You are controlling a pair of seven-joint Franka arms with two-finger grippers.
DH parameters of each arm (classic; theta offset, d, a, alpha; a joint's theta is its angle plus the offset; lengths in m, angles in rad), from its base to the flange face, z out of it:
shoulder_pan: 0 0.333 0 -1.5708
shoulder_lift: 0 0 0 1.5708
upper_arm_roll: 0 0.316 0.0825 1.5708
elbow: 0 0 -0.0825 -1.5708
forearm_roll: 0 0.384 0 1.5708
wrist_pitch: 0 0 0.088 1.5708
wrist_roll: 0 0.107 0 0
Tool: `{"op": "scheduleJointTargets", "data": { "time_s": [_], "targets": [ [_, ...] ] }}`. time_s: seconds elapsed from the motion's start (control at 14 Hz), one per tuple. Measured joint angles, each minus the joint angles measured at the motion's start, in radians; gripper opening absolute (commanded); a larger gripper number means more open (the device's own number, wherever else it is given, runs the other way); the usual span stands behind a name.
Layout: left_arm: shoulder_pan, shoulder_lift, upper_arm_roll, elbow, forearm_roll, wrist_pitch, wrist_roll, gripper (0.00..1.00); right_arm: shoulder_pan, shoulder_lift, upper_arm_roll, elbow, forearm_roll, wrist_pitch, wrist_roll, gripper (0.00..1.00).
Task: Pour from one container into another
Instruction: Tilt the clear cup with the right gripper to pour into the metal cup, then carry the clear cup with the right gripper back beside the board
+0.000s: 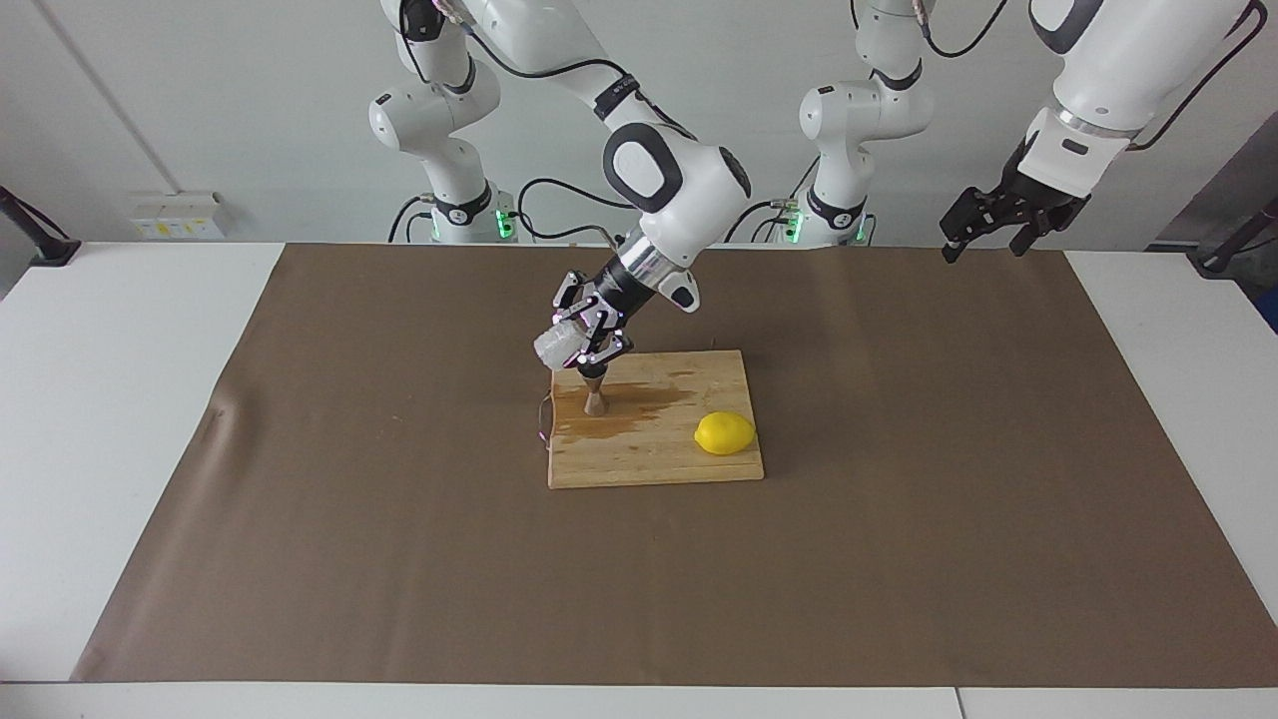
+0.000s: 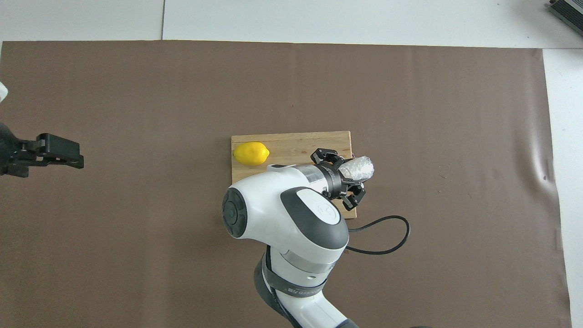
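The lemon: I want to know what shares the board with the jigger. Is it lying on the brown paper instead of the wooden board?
No, the lemon lies on the wooden cutting board, toward the left arm's end of it, apart from the jigger.

The facing camera sits high, looking from 6 o'clock toward the robots at 12. The overhead camera looks steeply down the opposite way. Both share the board (image 1: 654,419) (image 2: 291,139) on the mat (image 1: 899,499) (image 2: 136,91).

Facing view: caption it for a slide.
Right gripper tips glass cup over jigger on cutting board; left gripper waits.
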Motion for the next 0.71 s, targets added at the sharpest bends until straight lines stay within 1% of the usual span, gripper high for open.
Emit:
{"op": "scheduleJointTargets", "data": {
  "time_s": [0.21, 0.5, 0.71],
  "targets": [
    [0.0, 0.0, 0.0, 0.0, 0.0, 0.0, 0.0, 1.0, -0.013, -0.001, -0.001, 0.003, 0.027, 0.015, 0.041, 0.0],
    [0.0, 0.0, 0.0, 0.0, 0.0, 0.0, 0.0, 1.0, -0.066, -0.013, -0.002, 0.011, 0.147, 0.067, 0.099, 0.0],
    [0.0, 0.0, 0.0, 0.0, 0.0, 0.0, 0.0, 1.0, -0.093, -0.027, -0.002, 0.012, 0.209, 0.092, 0.115, 0.0]
  ]
}}
